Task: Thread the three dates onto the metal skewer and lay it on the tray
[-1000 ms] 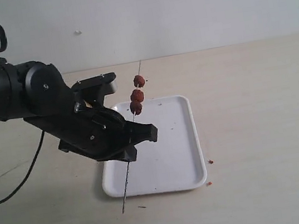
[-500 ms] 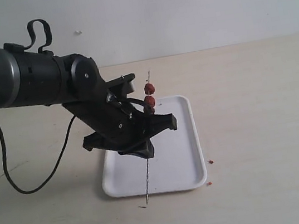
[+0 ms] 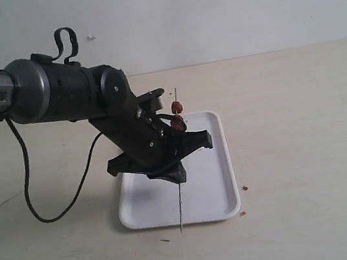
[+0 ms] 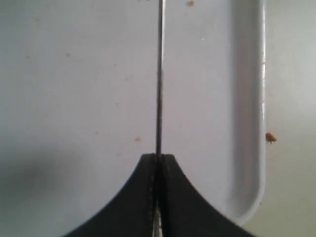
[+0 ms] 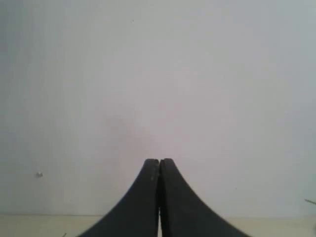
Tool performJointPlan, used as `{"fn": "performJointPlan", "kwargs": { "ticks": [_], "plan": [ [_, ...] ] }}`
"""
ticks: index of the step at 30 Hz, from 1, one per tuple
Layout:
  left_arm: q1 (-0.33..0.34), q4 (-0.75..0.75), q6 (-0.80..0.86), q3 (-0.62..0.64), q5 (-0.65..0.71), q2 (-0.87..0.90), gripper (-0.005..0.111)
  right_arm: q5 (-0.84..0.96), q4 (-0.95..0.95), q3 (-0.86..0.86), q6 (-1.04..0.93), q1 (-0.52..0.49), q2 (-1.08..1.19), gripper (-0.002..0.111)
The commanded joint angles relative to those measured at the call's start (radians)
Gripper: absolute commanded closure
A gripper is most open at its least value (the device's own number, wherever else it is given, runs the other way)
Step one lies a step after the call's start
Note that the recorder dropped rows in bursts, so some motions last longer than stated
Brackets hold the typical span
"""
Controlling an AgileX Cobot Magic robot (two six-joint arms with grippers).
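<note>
The threading looks done, or nearly so, and the laying-down is what remains. The left gripper (image 3: 175,173) is clamped shut on the metal skewer (image 3: 180,207), pinching the thin rod between its fingertips, as the left wrist view also shows (image 4: 157,159). It holds the skewer in the air over the middle of the tray (image 3: 213,183), tilted steeply, with the far end raised and the near end pointing down towards the tray's near rim. Whether that lower tip touches anything cannot be told. On the raised far part of the skewer, 2 of the three dates (image 3: 177,107) show clearly, one just below the other. The 3rd is not visible as a separate fruit and may be hidden behind the gripper body, so I judge rather than see that all 3 are on. The tray itself holds nothing but a few specks, and a couple of brown crumbs (image 3: 244,188) lie on the table (image 3: 307,149) by its near right corner. The right gripper (image 5: 159,163) is closed on nothing and faces a blank wall, out of the exterior view. What is left is to lower and level the skewer onto the tray, then release it.
</note>
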Motion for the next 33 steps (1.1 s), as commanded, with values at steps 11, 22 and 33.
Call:
{"fn": "performJointPlan", "kwargs": {
  "ticks": [11,22,33],
  "plan": [
    [0.001,0.000,-0.054,-0.069,0.061,0.081,0.081,0.000,-0.007,0.006,0.006,0.002,-0.002,0.108],
    [0.005,0.011,-0.076,-0.071,0.032,0.094,0.058,0.000,-0.007,0.006,0.006,0.002,-0.002,0.108],
    [0.005,0.009,-0.074,-0.071,0.020,0.094,0.055,0.002,-0.007,0.006,0.006,0.002,-0.002,0.108]
  ]
}}
